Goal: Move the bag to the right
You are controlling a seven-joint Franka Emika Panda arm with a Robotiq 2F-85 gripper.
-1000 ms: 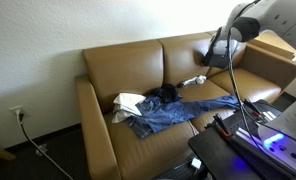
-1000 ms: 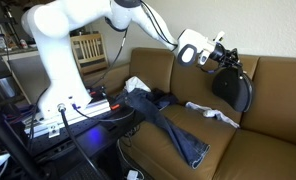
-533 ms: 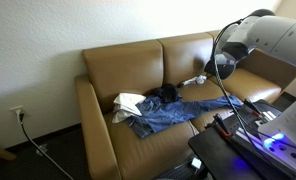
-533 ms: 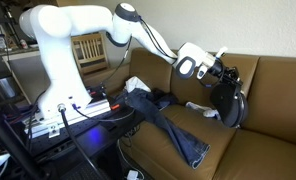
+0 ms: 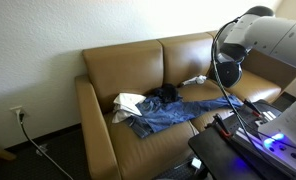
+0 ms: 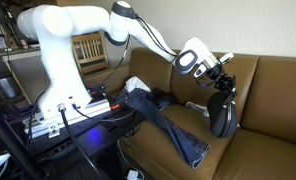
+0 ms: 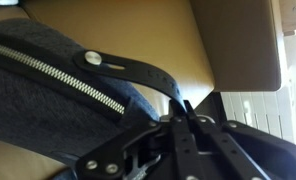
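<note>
In an exterior view, a tan sofa [image 5: 123, 65] fills the middle of the frame. Blue jeans [image 5: 183, 112] lie spread across its seat, with a white cloth [image 5: 128, 102] touching their left end. At the upper right the white arm [image 5: 273, 35] curves down to the pincer [image 5: 230, 52]. The dark bag [image 5: 228, 72] hangs right below it, in front of the backrest above the right seat cushion. At this size the fingers cannot be made out.

In an exterior view from the opposite side, the arm [image 6: 148, 35] reaches from upper left across to the pincer [image 6: 223, 86] at centre right. The bag [image 6: 223, 116] dangles beneath it, a dark oval against the sofa [image 6: 273, 95], just right of the jeans [image 6: 173, 125]. I cannot tell whether its underside touches the seat. The white cloth [image 6: 138, 87] sits at the jeans' upper left end.

In the wrist view, the grey bag [image 7: 38, 105] fills the left half, and a metal zipper [image 7: 68, 78] runs diagonally across it. A black strap [image 7: 138, 72] with a round rivet leads right and down into the pincer [image 7: 188, 118] at bottom centre. The pincer's fingers are pressed together, pinching that strap. Tan sofa leather [image 7: 138, 25] lies behind.
</note>
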